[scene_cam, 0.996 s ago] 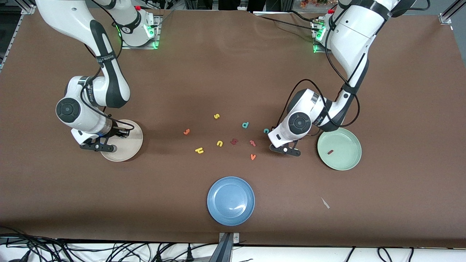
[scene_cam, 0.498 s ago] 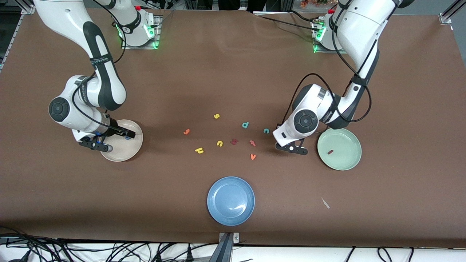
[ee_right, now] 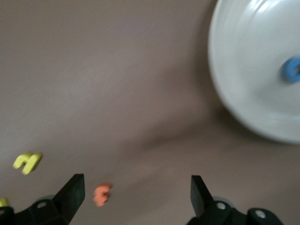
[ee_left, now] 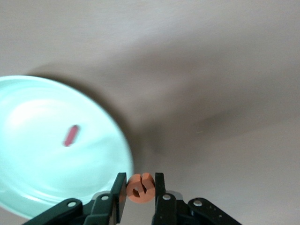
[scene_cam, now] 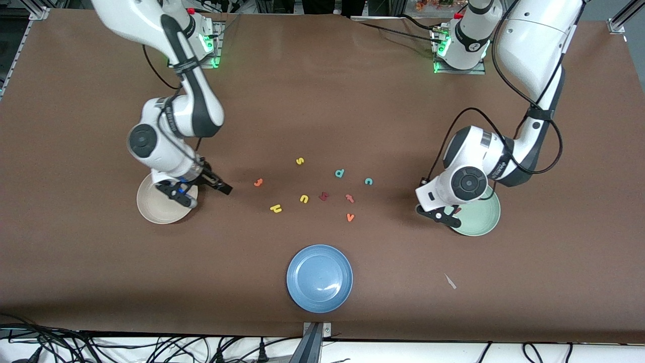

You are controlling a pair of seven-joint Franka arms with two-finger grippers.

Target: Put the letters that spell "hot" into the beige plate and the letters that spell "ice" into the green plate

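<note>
While the left gripper [scene_cam: 437, 214] hangs at the green plate's [scene_cam: 485, 220] rim on the side facing the letters, its fingers are pinched tight on the orange e [ee_left: 140, 187], which sits squarely between the pads. To my eye the step in hand is dropping that e onto the green plate. To do it well, the arm should carry on until the e is over the plate's flat middle, not the raised rim, come down low, and only then let go; a light foam letter released at the edge could bounce or slide back onto the table. The dark red i [ee_left: 71, 135] already lies in that plate, so a spot beside it would suit.

Over at the beige plate [scene_cam: 151, 209], the right gripper [scene_cam: 204, 189] stands at the rim on the side toward the letters, fingers spread wide and holding nothing. The blue o [ee_right: 293, 69] rests in the beige plate. The yellow h [scene_cam: 275, 208] and orange t [scene_cam: 349, 198] lie loose on the table among the other letters between the two plates, and the teal c [scene_cam: 369, 181] lies toward the green plate's end. I'd guess the t is the right arm's next pick. It should line its fingers across the letter's thin sides, since the h lies near.
</note>
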